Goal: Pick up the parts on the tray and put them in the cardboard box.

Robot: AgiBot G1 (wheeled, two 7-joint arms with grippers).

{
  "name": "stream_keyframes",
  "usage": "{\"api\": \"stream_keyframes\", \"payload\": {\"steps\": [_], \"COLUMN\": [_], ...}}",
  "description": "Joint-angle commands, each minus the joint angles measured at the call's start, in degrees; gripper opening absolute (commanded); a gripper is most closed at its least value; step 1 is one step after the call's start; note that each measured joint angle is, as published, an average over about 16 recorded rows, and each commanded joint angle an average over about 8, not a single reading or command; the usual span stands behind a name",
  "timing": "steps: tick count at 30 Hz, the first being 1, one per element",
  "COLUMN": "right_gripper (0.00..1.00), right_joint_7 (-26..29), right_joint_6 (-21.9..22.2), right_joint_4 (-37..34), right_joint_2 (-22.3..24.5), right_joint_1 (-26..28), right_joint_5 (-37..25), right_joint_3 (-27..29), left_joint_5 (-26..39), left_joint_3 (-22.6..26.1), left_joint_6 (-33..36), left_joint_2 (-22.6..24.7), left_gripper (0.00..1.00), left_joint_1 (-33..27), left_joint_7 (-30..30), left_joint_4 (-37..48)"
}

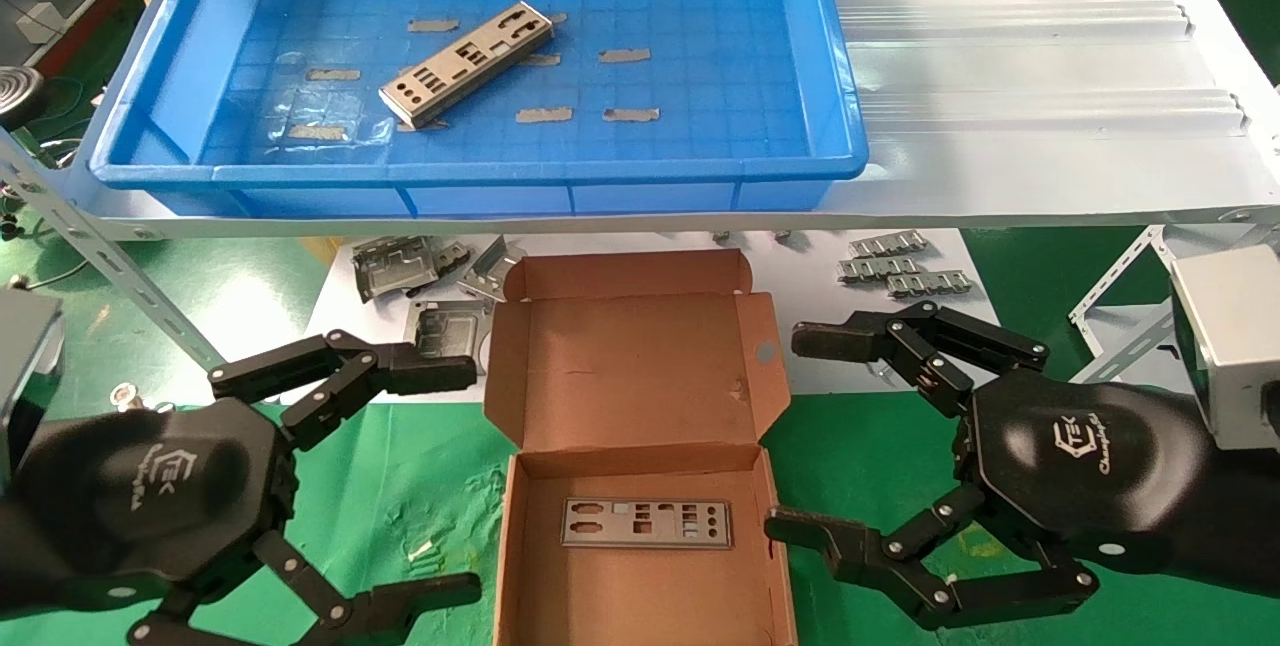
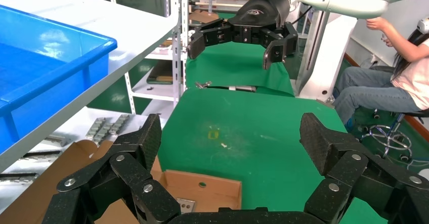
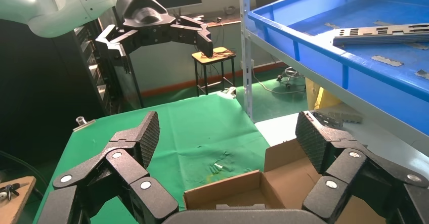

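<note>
One long silver-grey punched plate (image 1: 466, 63) lies at an angle on the floor of the blue tray (image 1: 480, 171) on the shelf; it also shows in the right wrist view (image 3: 384, 33). The brown cardboard box (image 1: 640, 376) stands open below, lid back, with another plate (image 1: 647, 523) flat on its floor. My left gripper (image 1: 448, 478) is open and empty beside the box's left side. My right gripper (image 1: 800, 434) is open and empty beside its right side. Both are low over the green cloth.
Squarer grey metal frames (image 1: 410, 266) and small metal pieces (image 1: 900, 266) lie on a white sheet behind the box. Several grey tape strips (image 1: 545, 114) sit on the tray floor. A white shelf (image 1: 1040, 76) extends to the tray's right. A seated person (image 2: 389, 77) is nearby.
</note>
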Motion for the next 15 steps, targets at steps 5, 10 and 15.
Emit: {"api": "stream_keyframes", "payload": {"steps": [5, 10, 15], "right_gripper": [1.0, 1.0, 1.0], "right_joint_7": [0.0, 0.0, 0.0], "right_joint_6": [0.0, 0.0, 0.0], "right_joint_4": [0.0, 0.0, 0.0], "right_joint_2": [0.0, 0.0, 0.0], "right_joint_1": [0.0, 0.0, 0.0], "right_joint_5": [0.0, 0.0, 0.0], "right_joint_3": [0.0, 0.0, 0.0], "left_joint_5": [0.0, 0.0, 0.0], "left_joint_3": [0.0, 0.0, 0.0], "left_joint_6": [0.0, 0.0, 0.0], "left_joint_2": [0.0, 0.0, 0.0], "left_gripper": [1.0, 1.0, 1.0], "left_joint_1": [0.0, 0.0, 0.0], "left_joint_7": [0.0, 0.0, 0.0], "left_joint_4": [0.0, 0.0, 0.0]}}
